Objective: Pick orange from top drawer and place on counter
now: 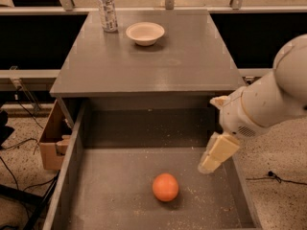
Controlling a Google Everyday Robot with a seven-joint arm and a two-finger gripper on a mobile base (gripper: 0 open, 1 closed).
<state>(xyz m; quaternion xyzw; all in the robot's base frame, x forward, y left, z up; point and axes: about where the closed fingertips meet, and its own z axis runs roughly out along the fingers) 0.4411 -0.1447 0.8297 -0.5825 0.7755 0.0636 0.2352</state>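
The orange lies on the crumb-speckled floor of the open top drawer, near its front middle. The grey counter is the cabinet top behind and above the drawer. My gripper hangs from the white arm at the right, over the drawer's right side, up and to the right of the orange and apart from it. It holds nothing that I can see.
A white bowl and a bottle stand at the back of the counter. A cardboard box sits on the floor left of the drawer. Cables lie on the floor at left and right.
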